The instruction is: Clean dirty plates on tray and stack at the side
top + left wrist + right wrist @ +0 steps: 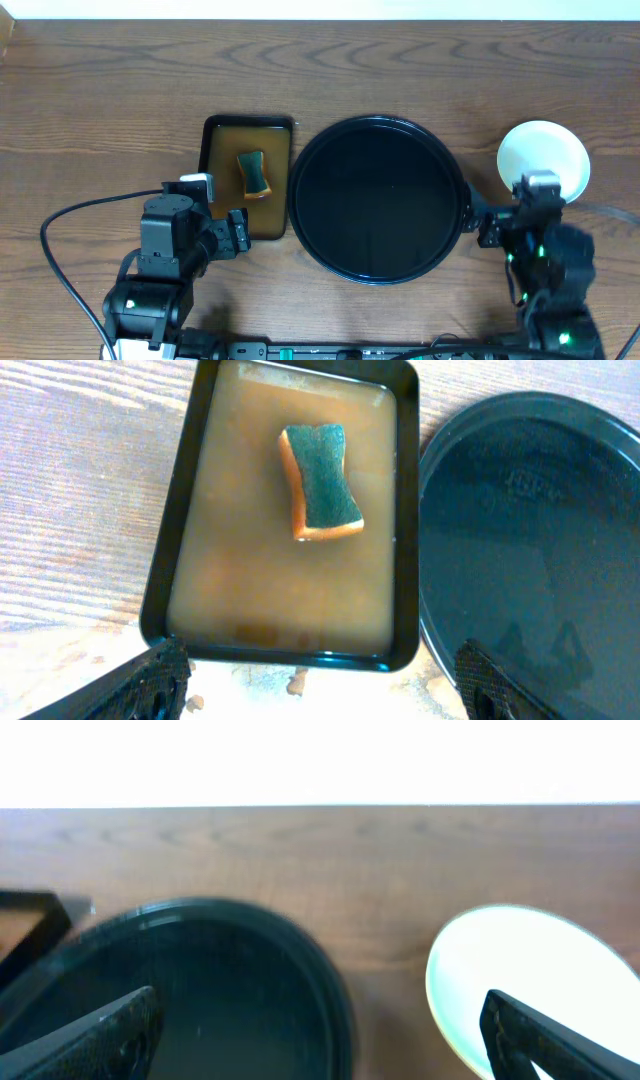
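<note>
From overhead, a brown wood-grain table [100, 90] is seen, with a pale strip of wall [320, 8] along its far edge. One round black tray [380, 200] is set at the middle. One brown tray [222, 160] is placed just beside it on the left, and one sponge [254, 172] is held in it. One pale plate [543, 160] is seen near the right edge, apart from the black tray; whether others lie beneath it cannot be told. Two grippers are counted toward the near edge: the left gripper [232, 236] at the brown tray's near rim, and the right gripper [487, 222] between black tray and plate.

In the left wrist view, the fingers [160, 680] are spread wide and nothing is gripped. Murky liquid is seen around the sponge.

In the right wrist view, the fingers [100, 1040] are likewise spread wide, with the plate at the right and the black tray at the left.
</note>
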Controlling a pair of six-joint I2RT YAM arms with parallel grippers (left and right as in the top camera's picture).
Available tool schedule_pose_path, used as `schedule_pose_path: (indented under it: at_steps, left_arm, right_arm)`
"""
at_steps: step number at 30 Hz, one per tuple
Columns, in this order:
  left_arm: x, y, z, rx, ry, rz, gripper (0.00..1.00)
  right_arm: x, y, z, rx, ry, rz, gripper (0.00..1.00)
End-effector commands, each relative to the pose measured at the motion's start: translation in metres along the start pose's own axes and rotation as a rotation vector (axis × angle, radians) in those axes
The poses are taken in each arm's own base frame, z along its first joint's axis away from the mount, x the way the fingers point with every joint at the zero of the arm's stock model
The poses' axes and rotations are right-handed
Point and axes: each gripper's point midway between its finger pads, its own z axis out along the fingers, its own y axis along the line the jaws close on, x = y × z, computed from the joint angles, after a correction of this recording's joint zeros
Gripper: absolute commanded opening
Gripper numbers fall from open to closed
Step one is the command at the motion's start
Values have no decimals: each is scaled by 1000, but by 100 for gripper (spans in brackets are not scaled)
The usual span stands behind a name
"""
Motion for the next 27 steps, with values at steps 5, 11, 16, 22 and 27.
schedule_pose_path:
  at_steps: [5,11,16,22,27]
  left_arm:
    - [2,3,1,-12,4,10,86]
    - [2,3,1,-12,4,10,86]
    - [2,3,1,-12,4,10,86]
    - [2,3,1,-12,4,10,86]
    - [2,3,1,-12,4,10,86]
  right_arm:
    - [6,-7,-11,6,-247,-19,99]
    - [-7,-15,-22,24,-456,-20,99]
    - [-4,-22,-25,52,-494,-21,99]
    - [39,-29,-10,74,-309,-9,99]
    - [52,-27,-6,60,-254,-7,99]
